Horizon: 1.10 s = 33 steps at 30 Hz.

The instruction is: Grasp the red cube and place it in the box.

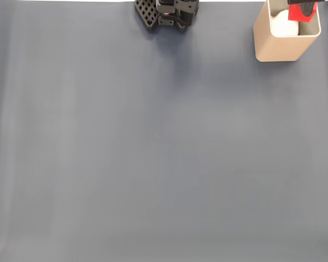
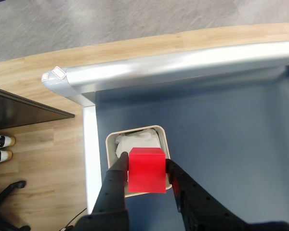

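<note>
**Red cube held between the fingers above the tan box**

The small bright red cube with plain smooth faces [image 2: 146, 170] sits clamped between the two black fingers [image 2: 114, 180] of the gripper [image 2: 145, 166] in the wrist view — one finger pressed to its left face, the other to its right, spread just as wide as the cube and no wider. The cube hangs directly over the opening of the tall tan rectangular box with rounded corners and a pale rim [image 2: 112, 138], covering the near part of that opening. Inside the box, past the cube's far edge, something white and crumpled [image 2: 137, 142] shows; what it is cannot be told.

In the fixed view the red cube [image 1: 302, 12] appears at the top right corner of the picture, over the box [image 1: 276, 46], with a dark part of the gripper just above it at the frame edge. Whether the cube touches the box rim cannot be told from either picture.

The box stands on a dark blue-grey mat [image 1: 164, 153] — near its far right corner in the fixed view. The black base of the arm [image 1: 167, 13] sits at the far edge of the mat, well to the left of the box. In the wrist view a silvery rounded table edge [image 2: 183, 65] borders the mat, with a wooden floor [image 2: 38, 159] beyond it.
</note>
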{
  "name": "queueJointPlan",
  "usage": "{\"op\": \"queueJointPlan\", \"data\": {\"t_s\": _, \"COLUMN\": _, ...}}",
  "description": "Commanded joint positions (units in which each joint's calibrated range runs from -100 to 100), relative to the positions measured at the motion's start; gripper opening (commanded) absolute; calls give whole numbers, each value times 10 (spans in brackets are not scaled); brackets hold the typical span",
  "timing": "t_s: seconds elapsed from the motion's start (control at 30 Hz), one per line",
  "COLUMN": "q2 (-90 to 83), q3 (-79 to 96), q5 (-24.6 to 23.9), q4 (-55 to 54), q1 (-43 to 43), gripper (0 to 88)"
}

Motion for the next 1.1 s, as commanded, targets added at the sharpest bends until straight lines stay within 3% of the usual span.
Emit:
{"op": "queueJointPlan", "data": {"t_s": 0.0, "q2": -20, "q3": -8, "q5": -3, "q4": 1, "q1": -3, "gripper": 8}}
{"op": "queueJointPlan", "data": {"t_s": 0.53, "q2": -26, "q3": -3, "q5": -10, "q4": -37, "q1": -5, "gripper": 20}}
{"op": "queueJointPlan", "data": {"t_s": 1.07, "q2": -23, "q3": 1, "q5": -3, "q4": -56, "q1": -2, "gripper": 236}}
